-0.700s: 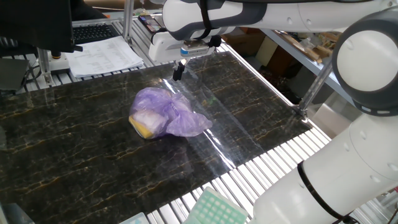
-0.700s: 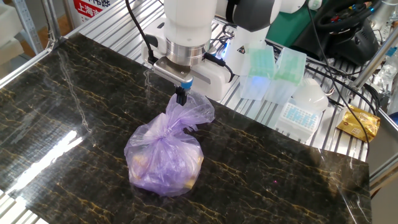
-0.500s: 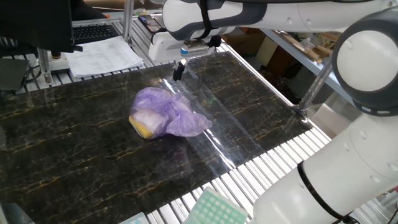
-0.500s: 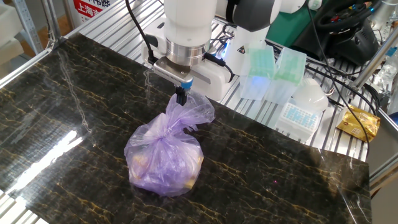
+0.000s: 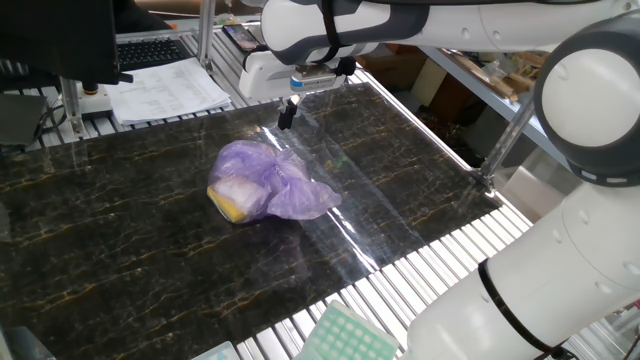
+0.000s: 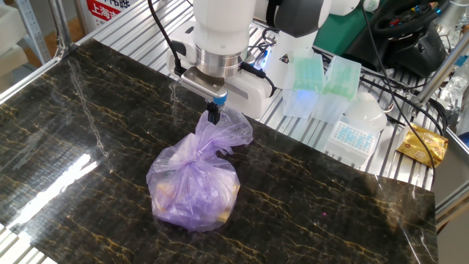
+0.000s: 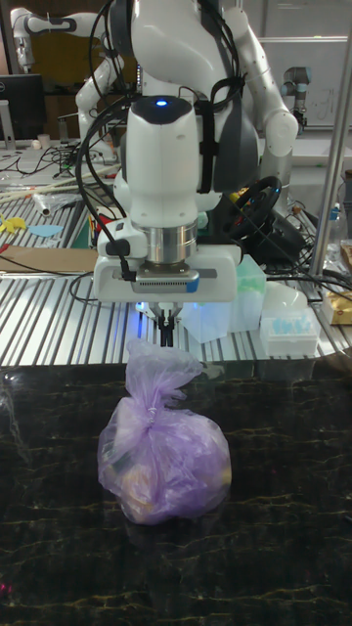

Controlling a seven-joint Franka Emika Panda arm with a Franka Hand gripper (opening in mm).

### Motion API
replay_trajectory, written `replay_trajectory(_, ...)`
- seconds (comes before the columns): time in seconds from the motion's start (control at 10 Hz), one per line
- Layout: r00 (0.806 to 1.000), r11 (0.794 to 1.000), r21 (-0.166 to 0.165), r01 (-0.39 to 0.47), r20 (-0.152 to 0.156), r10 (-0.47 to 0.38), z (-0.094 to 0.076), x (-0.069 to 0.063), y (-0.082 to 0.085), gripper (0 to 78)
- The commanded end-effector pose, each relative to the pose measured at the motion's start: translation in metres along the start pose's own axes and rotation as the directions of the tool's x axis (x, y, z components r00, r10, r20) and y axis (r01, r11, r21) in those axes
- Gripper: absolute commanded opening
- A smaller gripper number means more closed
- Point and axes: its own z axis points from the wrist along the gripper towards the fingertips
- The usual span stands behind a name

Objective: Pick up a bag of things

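1. One thing matters here, the bag of things (image 6: 194, 187); it sits on the dark marbled worktop (image 6: 80, 125) near the centre of the other fixed view, its body resting flat and its knotted neck with loose frills rising toward the upper middle of that frame.
2. Through the thin purple film a yellow block (image 5: 232, 207) shows at the lower left of the bag in one fixed view, with whitish contents beside it; the weight seems to lie low in the body, so a lift by the neck should let it hang rather than tip.
3. The pincer (image 6: 213, 114) hangs just above the frilled top, at the upper middle of the other fixed view; its fingers look drawn close together, nearly touching, and it holds nothing that I can make out, though whether the tips brush the plastic cannot be told.
4. To grasp well, the jaws probably need to spread first, then come down around the gathered neck just above the knot (image 7: 152, 416), seen at centre in the tall fixed view; closing on the loose frills alone risks the film slipping out.
5. A firm close followed by a slow, straight rise seems wise; thin wrinkled plastic stretches and may slide between smooth fingers if jerked.
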Motion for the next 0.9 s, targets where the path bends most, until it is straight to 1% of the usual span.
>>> replay_trajectory(0.1, 0.995, 0.998, 0.006, 0.062, 0.072, -0.063, -0.0001, 0.0001, 0.0, 0.0)
replay_trajectory(0.2, 0.995, 0.997, 0.034, 0.063, 0.075, -0.066, -0.0005, 0.0001, -0.0001, 0.0)
replay_trajectory(0.3, 0.995, 0.997, 0.028, 0.068, 0.072, -0.069, -0.0009, 0.0, -0.0001, 0.0)
replay_trajectory(0.9, 0.995, 0.997, 0.028, 0.072, 0.073, -0.074, -0.001, 0.0, 0.0, 0.0)
